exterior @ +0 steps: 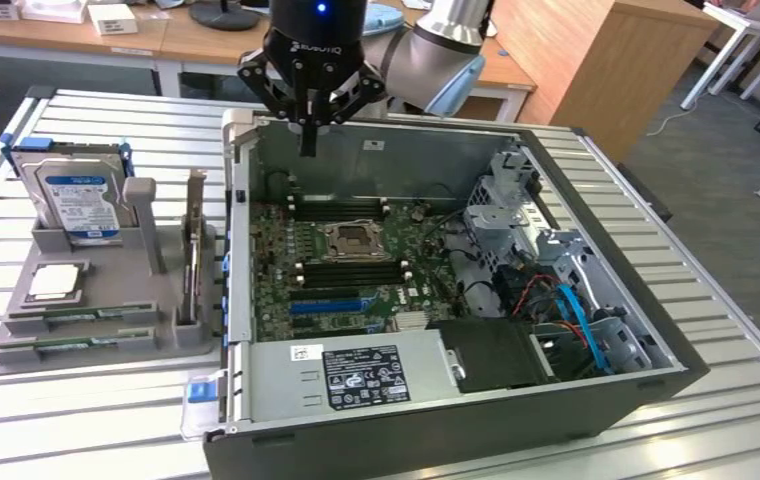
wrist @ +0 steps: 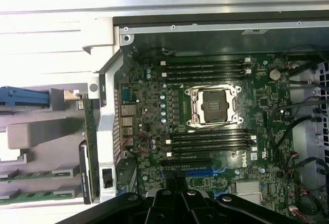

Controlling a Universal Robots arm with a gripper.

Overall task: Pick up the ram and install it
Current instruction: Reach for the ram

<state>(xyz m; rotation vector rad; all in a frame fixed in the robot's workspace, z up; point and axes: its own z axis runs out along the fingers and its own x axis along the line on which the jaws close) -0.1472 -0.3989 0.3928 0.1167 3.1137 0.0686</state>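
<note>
Noted jaws pressed together, pinching nothing, pointing down over the 12 o'clock rim of the open computer case [exterior: 407,440]. Read "ROBOTIQ" on the black body above them.

Found the ram [exterior: 91,315] as two green sticks lying flat, one beside the other, in the grey holder [exterior: 147,225] on the slatted table [exterior: 727,420]. Placed it at 9 o'clock of the case in the exterior view, well apart from the jaws.

Logged in the same holder:
- a hard drive [exterior: 76,200] upright, with a blue-and-white label
- a processor [exterior: 57,282] lying flat
- an expansion card [exterior: 195,250] on edge, standing with the case wall between the sticks and the motherboard [wrist: 154,126]

Saw on the board a metal-framed socket [wrist: 213,106], with black memory slots [wrist: 205,67] at 12 and 6 o'clock of it. Made out "DELL" beside the lower slots. Spotted a black-and-white label [exterior: 360,375] at the case's 6 o'clock; print too small to read.
</note>
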